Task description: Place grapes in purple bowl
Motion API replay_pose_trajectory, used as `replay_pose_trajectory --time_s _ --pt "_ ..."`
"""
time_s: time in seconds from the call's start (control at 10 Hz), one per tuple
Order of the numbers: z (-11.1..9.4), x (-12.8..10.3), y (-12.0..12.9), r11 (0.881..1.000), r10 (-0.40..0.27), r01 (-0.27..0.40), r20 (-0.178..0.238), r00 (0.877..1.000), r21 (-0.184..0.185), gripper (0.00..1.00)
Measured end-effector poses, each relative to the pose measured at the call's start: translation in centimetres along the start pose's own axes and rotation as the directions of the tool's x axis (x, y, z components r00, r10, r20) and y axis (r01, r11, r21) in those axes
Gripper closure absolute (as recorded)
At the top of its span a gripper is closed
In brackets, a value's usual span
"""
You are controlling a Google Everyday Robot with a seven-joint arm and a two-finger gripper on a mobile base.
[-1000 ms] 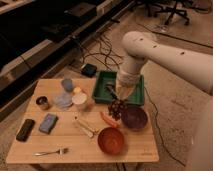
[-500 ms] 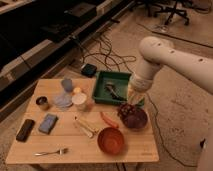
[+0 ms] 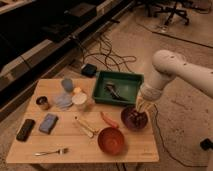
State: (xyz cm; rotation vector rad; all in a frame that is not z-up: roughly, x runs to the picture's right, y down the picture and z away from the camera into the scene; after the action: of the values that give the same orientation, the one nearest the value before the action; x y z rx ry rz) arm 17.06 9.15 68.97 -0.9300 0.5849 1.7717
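Observation:
The purple bowl (image 3: 126, 120) stands on the right side of the wooden table (image 3: 75, 145). The dark reddish grapes (image 3: 135, 118) hang over it, under the gripper. My gripper (image 3: 140, 111) reaches down over the bowl from the white arm (image 3: 170, 67) that comes in from the right. Its tip is at the grapes; it still holds them.
A green tray (image 3: 131, 80) with a dark item stands behind the bowl. An orange-red bowl (image 3: 111, 140) and a carrot-like item (image 3: 109, 120) lie to the left front. Cups, a can, a blue sponge (image 3: 48, 122), a fork (image 3: 50, 151) and sticks fill the left half. Cables lie on the floor.
The arm has swung right from in front of the green tray, carrying the grapes, and has come down over the purple bowl.

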Motion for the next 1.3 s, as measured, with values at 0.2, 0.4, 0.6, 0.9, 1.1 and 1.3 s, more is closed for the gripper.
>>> replay_pose_trajectory --time_s 0.2,0.4,0.6,0.9,1.1,1.3 --pt "-0.3 -0.1 -0.7 1.0 0.017 -0.017 0.005 1.0 -0.007 0.97" --pt "-0.6 -0.5 -2.2 0.998 0.059 -0.059 0.005 0.998 -0.017 0.79" --pt "-0.7 -1.1 -3.1 0.997 0.076 -0.076 0.006 0.997 -0.031 0.6" --pt "-0.9 -1.9 -3.5 0.995 0.087 -0.087 0.012 0.996 -0.04 0.28" --pt "-1.2 -2.2 -4.7 0.995 0.095 -0.094 0.017 0.995 -0.041 0.2" --pt "-1.3 -2.6 -4.9 0.995 0.088 -0.087 0.022 0.996 -0.039 0.2"
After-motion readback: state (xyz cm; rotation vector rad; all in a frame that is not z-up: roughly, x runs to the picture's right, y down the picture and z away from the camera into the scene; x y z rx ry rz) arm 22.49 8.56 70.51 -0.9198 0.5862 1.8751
